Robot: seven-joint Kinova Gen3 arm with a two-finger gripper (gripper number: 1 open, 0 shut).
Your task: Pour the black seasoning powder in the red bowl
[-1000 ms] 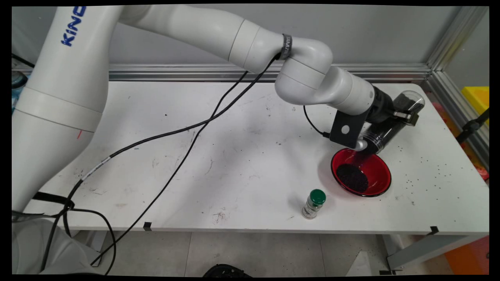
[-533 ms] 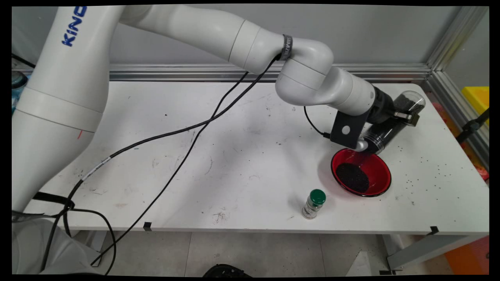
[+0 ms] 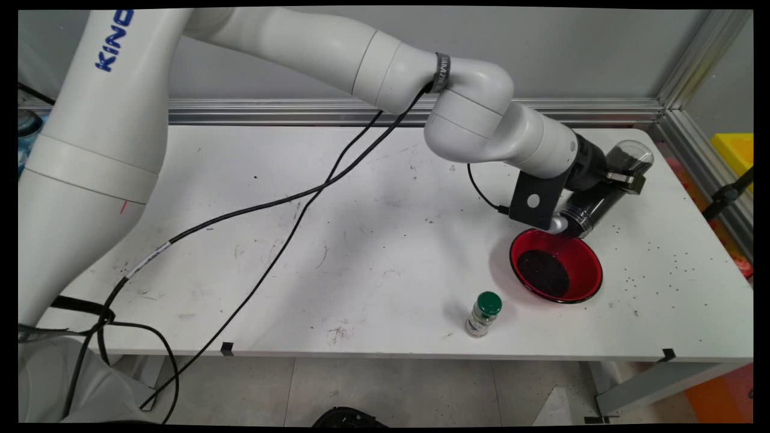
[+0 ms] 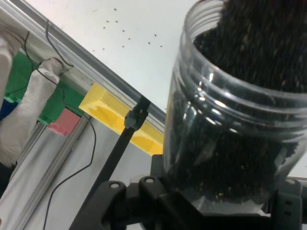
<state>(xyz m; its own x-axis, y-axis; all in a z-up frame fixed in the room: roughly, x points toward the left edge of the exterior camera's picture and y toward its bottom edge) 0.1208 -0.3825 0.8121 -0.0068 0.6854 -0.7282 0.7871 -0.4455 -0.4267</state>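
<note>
Clear jar [image 3: 601,189] of dark grains, clamped in the gripper [image 3: 613,180], tilts mouth-down at 12 o'clock above the red bowl [image 3: 586,264]; grains pooled inside.

1 clear jar [image 3: 607,186], 1 red bowl [image 3: 580,264], 1 green-capped bottle [image 3: 483,314]

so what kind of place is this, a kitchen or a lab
Most likely a robotics lab, not a kitchen: a bare, scuffed white table framed by aluminium rails, and a cabled arm whose gripper tips a clear jar over a red bowl.
</note>
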